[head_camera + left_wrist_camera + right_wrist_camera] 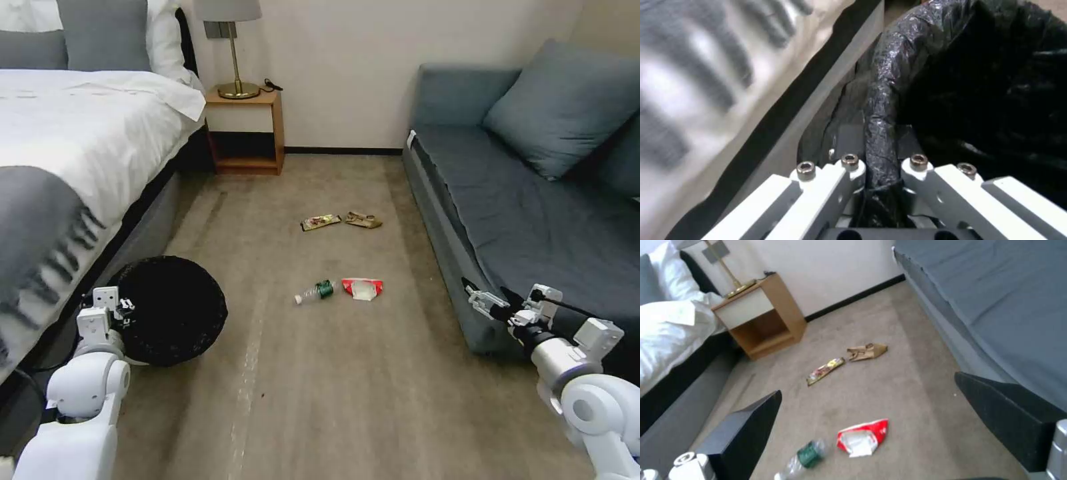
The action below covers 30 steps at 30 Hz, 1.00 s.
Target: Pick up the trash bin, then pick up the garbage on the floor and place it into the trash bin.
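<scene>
left end effector (882, 163): I pinch trash bin (175, 308) rim, bin ready to carry
right end effector (889, 413): jaws wide, aimed at garbage (862, 440)

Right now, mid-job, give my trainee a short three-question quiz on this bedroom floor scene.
1. True or false: the left gripper is clamped on the bag-lined rim of the trash bin.
2. Which litter lies right beside the plastic bottle? A) tan crumpled wrapper B) red-white wrapper C) gold-brown snack wrapper
3. Fill in: the right gripper hangs open beside the ____.

Key: 1 true; 2 B; 3 sofa.
</scene>
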{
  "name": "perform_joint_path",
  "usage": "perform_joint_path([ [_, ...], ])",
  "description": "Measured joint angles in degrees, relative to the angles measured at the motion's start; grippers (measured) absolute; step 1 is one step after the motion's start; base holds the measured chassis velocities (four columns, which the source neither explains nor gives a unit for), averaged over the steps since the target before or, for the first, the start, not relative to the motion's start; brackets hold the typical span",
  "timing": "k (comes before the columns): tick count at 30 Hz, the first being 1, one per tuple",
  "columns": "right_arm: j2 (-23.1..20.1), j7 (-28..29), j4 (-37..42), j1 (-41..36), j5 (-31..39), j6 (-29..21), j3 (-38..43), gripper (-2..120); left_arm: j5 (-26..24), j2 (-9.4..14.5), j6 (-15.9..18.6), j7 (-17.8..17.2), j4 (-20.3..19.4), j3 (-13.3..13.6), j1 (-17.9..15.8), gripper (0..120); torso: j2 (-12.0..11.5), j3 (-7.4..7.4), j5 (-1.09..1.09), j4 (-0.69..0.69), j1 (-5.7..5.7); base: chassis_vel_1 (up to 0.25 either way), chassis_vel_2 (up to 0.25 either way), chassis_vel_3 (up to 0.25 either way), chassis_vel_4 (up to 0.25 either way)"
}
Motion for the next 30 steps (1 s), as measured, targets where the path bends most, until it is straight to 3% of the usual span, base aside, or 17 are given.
perform_joint_path([
  [23, 1.3, -0.6, -0.5, 0.2, -3.0, -0.2, -1.9, 100, -0.2, 0.3, -0.6, 0.4, 0.6, 0.2, -1.0, 3, 0.0, -0.01, -0.01, 0.0, 0.0, -0.188, 0.191, 0.185, -0.187],
  [30, 1.5, -0.7, -0.5, 0.2, -4.1, -0.2, -2.6, 100, -0.4, 0.1, 0.0, 0.5, -3.0, -0.1, 0.7, 3, 0.0, -0.01, 0.0, 0.0, 0.0, -0.146, 0.145, 0.159, -0.154],
])
